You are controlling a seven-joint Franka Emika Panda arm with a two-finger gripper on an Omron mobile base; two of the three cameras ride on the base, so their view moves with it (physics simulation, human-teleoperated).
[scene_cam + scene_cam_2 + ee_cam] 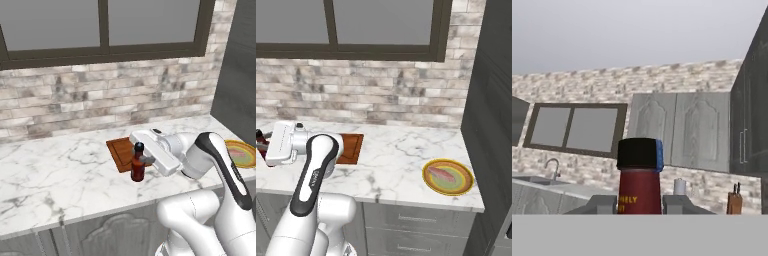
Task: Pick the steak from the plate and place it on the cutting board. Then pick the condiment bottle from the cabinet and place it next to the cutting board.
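Observation:
My gripper [141, 160] is shut on the condiment bottle [137, 167], a red-brown bottle with a black cap, held upright just in front of the cutting board [119, 151]. In the hand view the bottle [640, 190] rises between the two fingers [602, 204], cap on top. The steak [445, 175] lies on the yellow-rimmed plate [428, 186] at the counter's right end, well away from the board [351, 147]. The grey wood-grain cabinet [237, 75] stands at the far right.
The marble counter [55, 175] runs along a brick wall under a window [100, 25]. Grey base drawers [411, 225] sit below the counter. The hand view looks across the room to a sink tap [552, 167], wall cupboards [682, 130] and a knife block [734, 200].

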